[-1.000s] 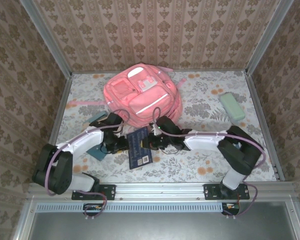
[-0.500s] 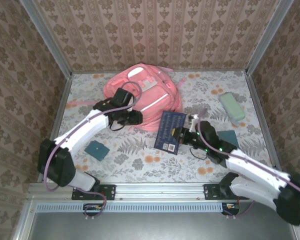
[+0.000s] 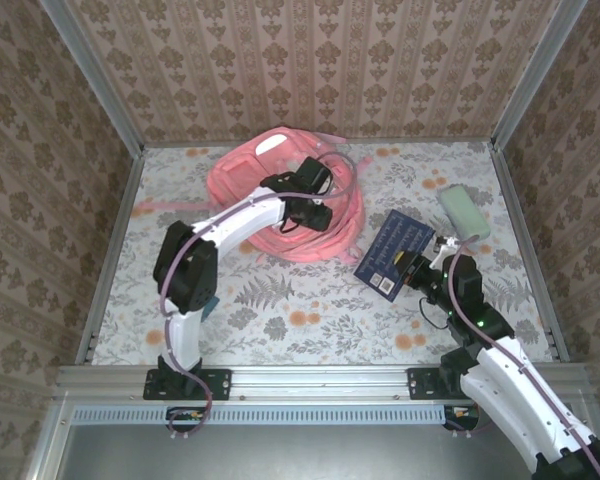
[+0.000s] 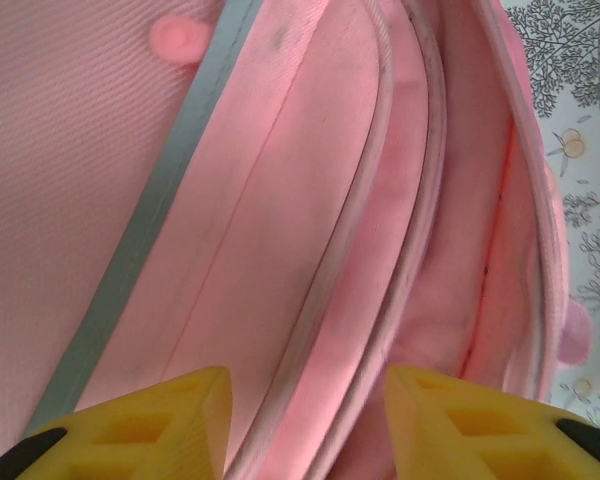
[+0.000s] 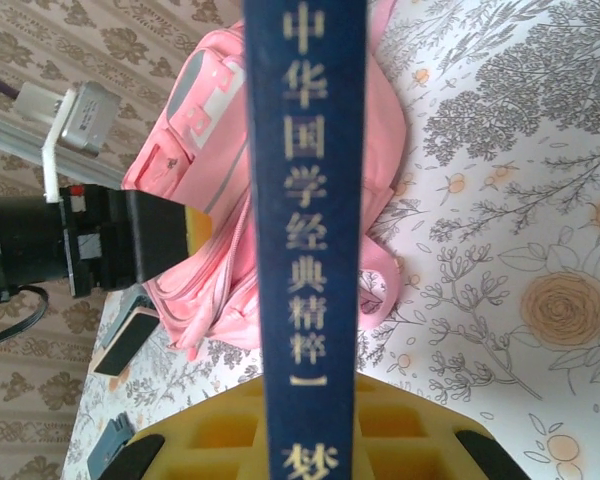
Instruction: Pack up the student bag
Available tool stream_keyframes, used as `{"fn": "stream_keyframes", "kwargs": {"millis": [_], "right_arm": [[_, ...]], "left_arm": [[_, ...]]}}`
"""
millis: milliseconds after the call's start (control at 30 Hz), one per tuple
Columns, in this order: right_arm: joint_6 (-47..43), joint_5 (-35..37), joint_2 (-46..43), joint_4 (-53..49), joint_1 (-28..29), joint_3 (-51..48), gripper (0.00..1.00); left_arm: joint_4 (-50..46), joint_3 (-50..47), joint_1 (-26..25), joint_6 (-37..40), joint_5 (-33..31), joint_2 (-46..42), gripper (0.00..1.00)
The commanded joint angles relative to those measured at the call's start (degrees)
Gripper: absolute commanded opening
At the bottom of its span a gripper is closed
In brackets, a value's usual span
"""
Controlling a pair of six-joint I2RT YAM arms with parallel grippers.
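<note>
The pink student bag lies at the back middle of the table, its layers spread apart at the right side. My left gripper hangs over that side. In the left wrist view its yellow fingers stand apart, open, with the bag's pink rims running past between them and its grey trim behind the left one. My right gripper is shut on a dark blue book, held tilted above the table right of the bag. The right wrist view shows the book's spine with gold characters clamped between the yellow pads, the bag behind it.
A pale green case lies at the back right, just beyond the book. A teal item peeks out beside the left arm's lower link. Patterned walls and metal rails close in the floral table top.
The left arm swung from the near left up onto the bag's right side, and its jaws widened. The right arm carried the book from the table's centre out to the right. The bag now gapes.
</note>
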Motion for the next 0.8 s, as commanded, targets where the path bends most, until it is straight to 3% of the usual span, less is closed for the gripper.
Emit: {"fn": "stream_keyframes", "kwargs": {"millis": [0, 500, 767], "right_arm": [[-0.85, -6.07, 0.65, 1.92, -2.35, 0.23, 0.0], [-0.08, -8.69, 6.87, 6.64, -4.86, 0.41, 0.0], [2.02, -10.28, 8.61, 9.85, -4.94, 0.07, 0.0]], "left_arm": [[-2.13, 4.27, -0.75, 3.54, 0.77, 2.02, 0.46], [-1.47, 7.33, -2.45, 2.47, 8.69, 4.5, 0.44], [-3.33, 9.44, -2.93, 3.21, 7.12, 7.6, 0.28]]}}
